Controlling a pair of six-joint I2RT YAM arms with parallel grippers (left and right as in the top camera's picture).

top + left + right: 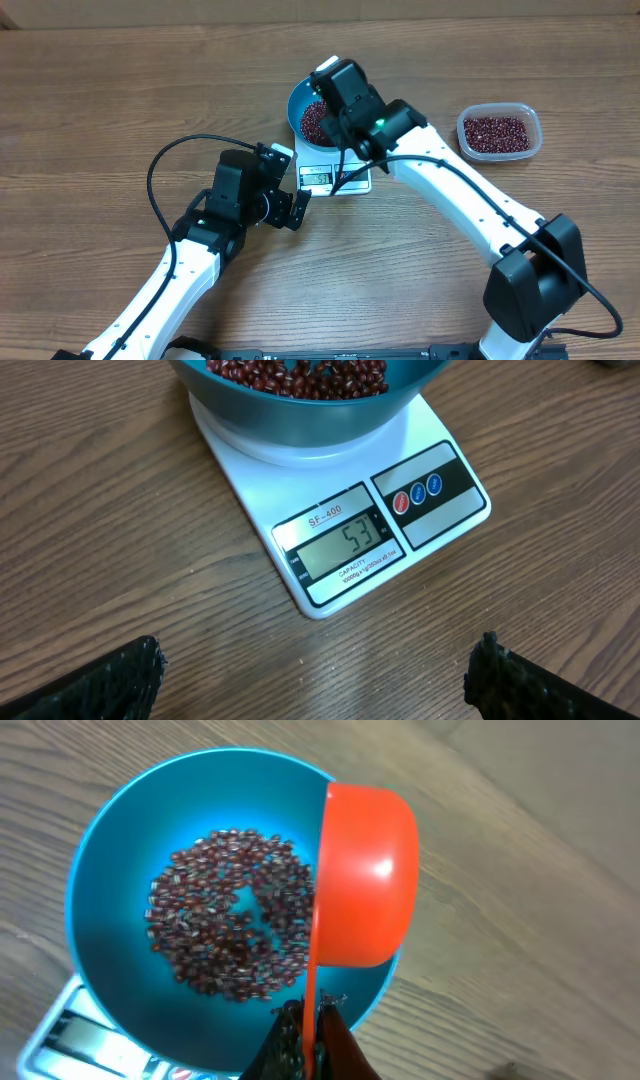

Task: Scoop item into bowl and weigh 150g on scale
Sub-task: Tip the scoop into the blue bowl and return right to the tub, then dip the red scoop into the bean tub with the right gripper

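Observation:
The blue bowl stands on the white scale at the table's middle, holding a thin layer of red-brown beans. In the right wrist view, my right gripper is shut on the handle of an orange scoop. The scoop is tipped on its side over the bowl, above the beans. My left gripper stands wide open and empty just in front of the scale, whose display reads 53. The bowl fills the left and middle of that view.
A clear plastic tub with more beans stands on the wooden table to the right of the scale. The right arm stretches from the front right across to the bowl. The left arm comes in from the front left.

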